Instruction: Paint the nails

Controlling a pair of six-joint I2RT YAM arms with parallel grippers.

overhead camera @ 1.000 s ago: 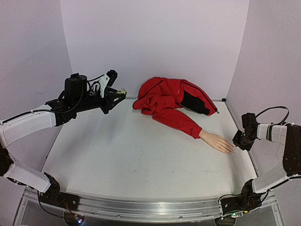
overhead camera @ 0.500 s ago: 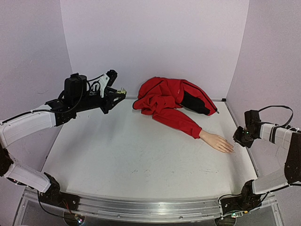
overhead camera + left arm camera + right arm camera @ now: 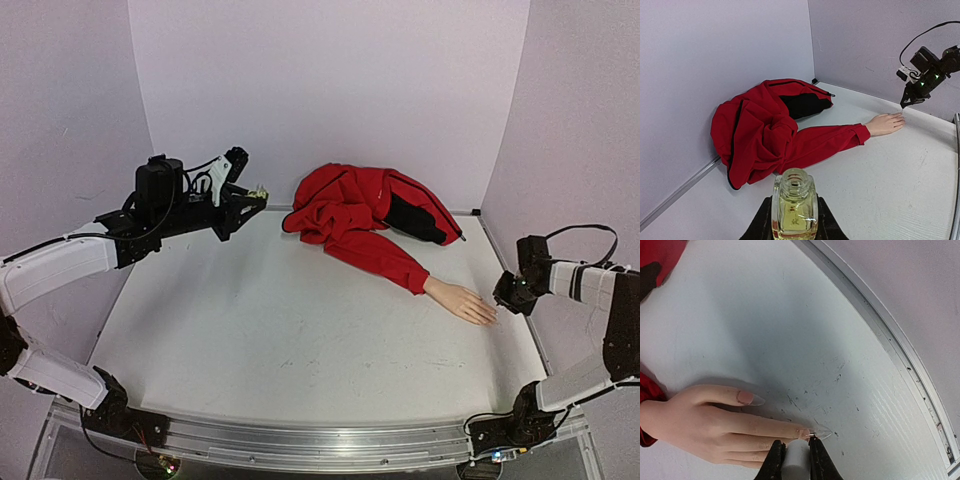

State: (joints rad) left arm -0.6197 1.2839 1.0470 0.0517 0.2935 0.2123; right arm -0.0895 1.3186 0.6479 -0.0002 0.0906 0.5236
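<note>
**A:** Where are the nails (image 3: 821, 432)?

**B:** On the mannequin hand (image 3: 465, 303). It lies flat at the right of the bench (image 3: 280, 340), coming out of the sleeve of the red jacket (image 3: 365, 215). The jacket is heaped against the far wall.

**A:** And the right fingers (image 3: 774, 462)?

**B:** Narrow, clamped on a small white piece (image 3: 797, 460). In the wrist view its end sits at one long, clear nail, just beside the mannequin's fingertips.

**A:** The left fingers (image 3: 761, 225)?

**B:** Closed around a small clear bottle (image 3: 794, 210) of yellowish liquid, upright with its mouth open. They hold it above the far left of the bench, well apart from the hand.
</note>
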